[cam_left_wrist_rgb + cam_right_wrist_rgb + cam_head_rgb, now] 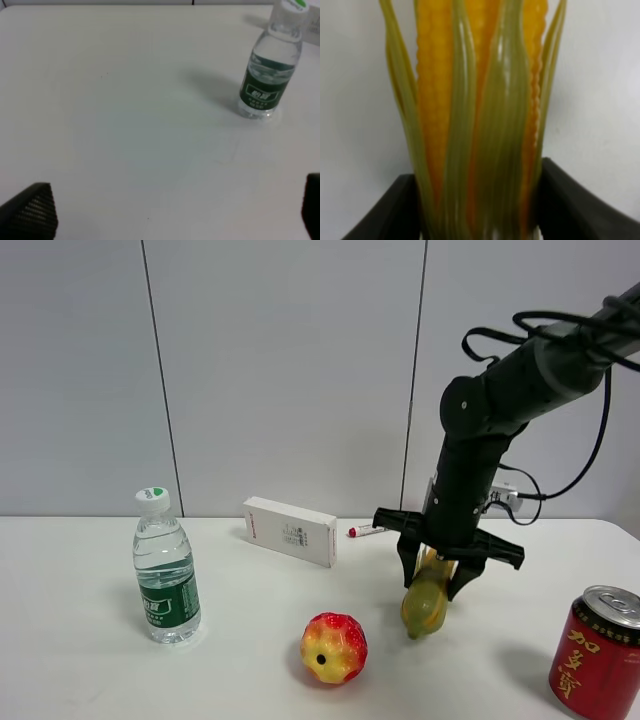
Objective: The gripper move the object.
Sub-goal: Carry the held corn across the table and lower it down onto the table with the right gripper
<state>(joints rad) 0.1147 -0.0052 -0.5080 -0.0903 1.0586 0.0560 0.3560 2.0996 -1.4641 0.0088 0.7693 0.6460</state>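
The toy corn [427, 600], yellow kernels in green husk, hangs nearly upright in my right gripper [437, 578], tip down, close above the white table to the right of the centre. The right wrist view shows the corn [480, 125] filling the frame, with a dark finger [570, 205] pressed against each side. My left gripper [165, 210] shows only as two dark fingertips [30, 210] set wide apart over bare table. It is open and empty. The left arm does not show in the exterior view.
A water bottle [165, 568] stands at the left, also in the left wrist view [270, 65]. A round red-yellow fruit [334, 647] lies front centre. A white box [290, 530] and a red-capped marker [366, 530] lie at the back. A red can [597, 652] stands front right.
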